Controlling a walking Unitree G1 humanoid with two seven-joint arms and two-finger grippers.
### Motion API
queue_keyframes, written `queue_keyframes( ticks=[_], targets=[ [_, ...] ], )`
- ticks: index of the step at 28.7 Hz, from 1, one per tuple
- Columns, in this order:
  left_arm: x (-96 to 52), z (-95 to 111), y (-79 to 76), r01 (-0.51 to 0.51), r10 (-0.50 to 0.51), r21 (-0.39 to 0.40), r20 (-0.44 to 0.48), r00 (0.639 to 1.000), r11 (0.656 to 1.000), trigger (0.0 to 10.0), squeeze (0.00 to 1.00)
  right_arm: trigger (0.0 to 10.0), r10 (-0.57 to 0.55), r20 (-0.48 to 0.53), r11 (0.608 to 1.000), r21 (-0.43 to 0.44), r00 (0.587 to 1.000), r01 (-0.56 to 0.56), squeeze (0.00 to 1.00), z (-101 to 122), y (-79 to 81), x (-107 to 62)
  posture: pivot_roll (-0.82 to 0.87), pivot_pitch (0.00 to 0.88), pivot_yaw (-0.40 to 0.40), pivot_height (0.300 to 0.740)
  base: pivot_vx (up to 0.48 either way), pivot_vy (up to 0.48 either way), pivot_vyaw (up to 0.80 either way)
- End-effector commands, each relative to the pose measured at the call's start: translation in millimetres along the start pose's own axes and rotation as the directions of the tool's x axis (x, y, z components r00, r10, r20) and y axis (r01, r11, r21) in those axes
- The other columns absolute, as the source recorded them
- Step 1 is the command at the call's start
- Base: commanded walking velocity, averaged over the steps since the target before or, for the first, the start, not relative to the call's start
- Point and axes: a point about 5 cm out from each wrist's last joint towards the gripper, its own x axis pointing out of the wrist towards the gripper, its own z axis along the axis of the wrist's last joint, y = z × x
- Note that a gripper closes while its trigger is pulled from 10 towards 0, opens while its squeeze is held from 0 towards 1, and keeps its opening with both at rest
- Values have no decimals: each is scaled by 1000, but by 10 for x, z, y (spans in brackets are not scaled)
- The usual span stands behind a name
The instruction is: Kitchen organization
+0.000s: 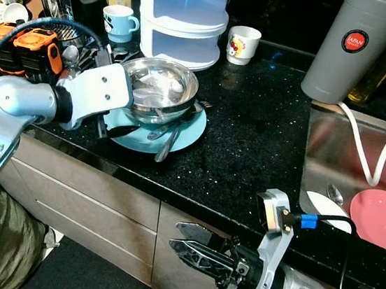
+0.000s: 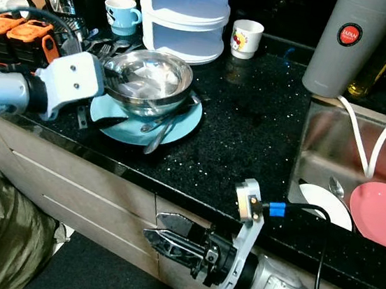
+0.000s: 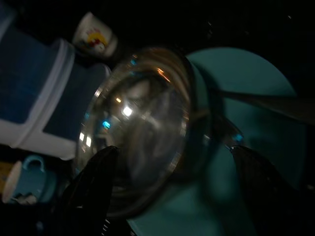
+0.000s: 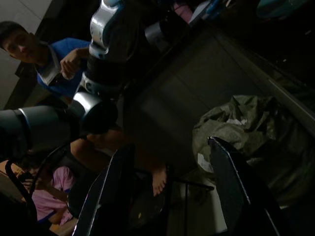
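Reaching across the black speckled countertop (image 1: 249, 144), the left gripper (image 1: 114, 129) is being brought up against the steel bowl (image 1: 159, 89), which is sitting on a light blue plate (image 1: 183, 135) along with a couple of utensils (image 1: 167, 145). Pretty sure the bowl is being stacked there as dirty dishes waiting to be sorted, since the sink (image 1: 349, 164) off to the right is already being used for a pink plate (image 1: 384, 219) and a white plate (image 1: 326, 207).

In the left wrist view the two black fingers (image 3: 93, 187) are being held wide apart, one on each side of the bowl's near rim, and nothing is being gripped yet. Looks like a grab on the rim is being lined up, but that's a guess.

The left arm is being stretched forward from the shoulder with the wrist turned so the fingers are pointed low along the plate's near edge. The right gripper (image 1: 191, 246) is being held down below the counter edge in front of the drawer fronts (image 1: 87, 202), pointed toward the robot's left, fingers parted a bit with nothing in them. It's basically being parked.

Behind the bowl, a white stacked container (image 1: 184, 16), a blue mug (image 1: 120, 23) and a small white cup (image 1: 243, 43) are being left alone. A person in a blue shirt (image 4: 54, 64) is being picked up in the right wrist view.
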Motion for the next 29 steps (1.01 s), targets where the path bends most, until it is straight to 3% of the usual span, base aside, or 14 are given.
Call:
queue_keyframes(
  ticks=[1, 9, 15, 16, 17, 29],
  targets=[
    [44, -9, -7, 35, -35, 10, 9, 999, 999, 10000, 0, 10000, -2, -10, 1000, -1, 1000, 2, 0, 8, 39, -19, -34, 83, 2, 740, 0, 0, 0],
    [189, -160, 40, 129, -129, -20, 9, 992, 991, 10000, 0, 10000, -32, -50, 999, -20, 998, 31, 0, 9, 113, -102, -82, 102, -4, 740, 0, 0, 0],
    [208, -209, 51, 158, -158, -38, 6, 987, 987, 10000, 0, 10000, -42, -57, 999, -23, 997, 41, 0, 6, 122, -117, -91, 105, -4, 740, 0, 0, 0],
    [218, -234, 72, 167, -167, -41, 1, 986, 985, 4314, 0, 10000, -47, -59, 999, -24, 997, 46, 0, 5, 127, -125, -94, 106, -4, 740, 0, 0, 0],
    [223, -253, 89, 187, -188, -45, 0, 982, 981, 0, 0, 10000, -52, -62, 998, -25, 997, 50, 0, 2, 134, -130, -95, 104, 0, 740, 0, 0, 0],
    [205, -253, 160, 256, -256, -24, 7, 967, 966, 0, 0, 10000, -59, -65, 998, -23, 996, 58, 0, -8, 142, -115, -83, 96, 5, 740, 0, 0, 0]
  ],
)
